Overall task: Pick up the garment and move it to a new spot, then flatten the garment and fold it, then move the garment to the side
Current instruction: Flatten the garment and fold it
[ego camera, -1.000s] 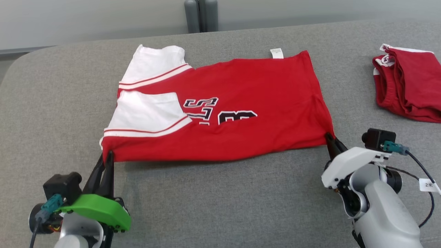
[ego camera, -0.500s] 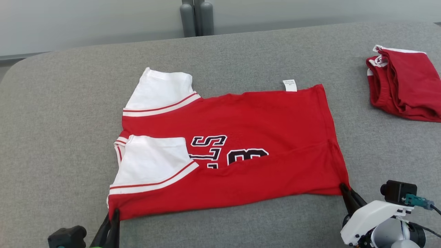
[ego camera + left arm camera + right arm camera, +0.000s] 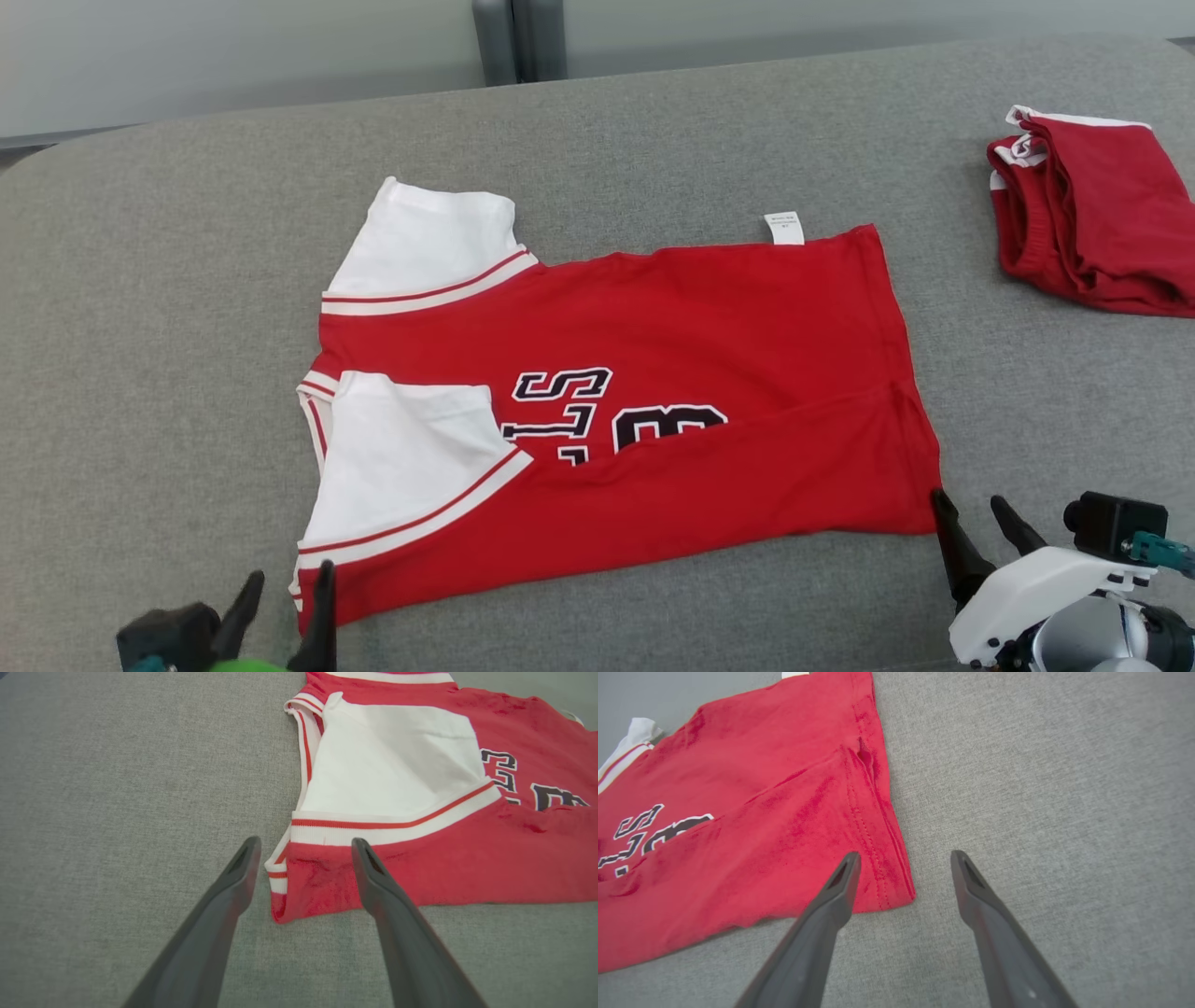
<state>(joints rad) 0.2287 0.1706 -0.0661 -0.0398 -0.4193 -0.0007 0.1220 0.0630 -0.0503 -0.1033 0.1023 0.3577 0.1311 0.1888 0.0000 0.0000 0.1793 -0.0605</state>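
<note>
A red jersey [image 3: 672, 373] with white sleeves and black lettering lies folded flat on the grey cushion [image 3: 140, 327]. My left gripper [image 3: 285, 588] stands open at the jersey's near left corner [image 3: 303, 891], which lies between the two fingers, untouched. At the near right corner [image 3: 887, 877] my right gripper [image 3: 976, 518] is open too, just off the hem, holding nothing. The white tag [image 3: 784, 227] sticks out at the far edge.
Red shorts [image 3: 1092, 224] with white trim lie bunched at the far right of the cushion. A grey post [image 3: 509, 37] rises behind the cushion's back edge. Bare grey fabric surrounds the jersey on all sides.
Both grippers opened and let go of the jersey's near corners, which now rest on the cushion. Earlier the jersey was drawn toward me while the head view shifted.
</note>
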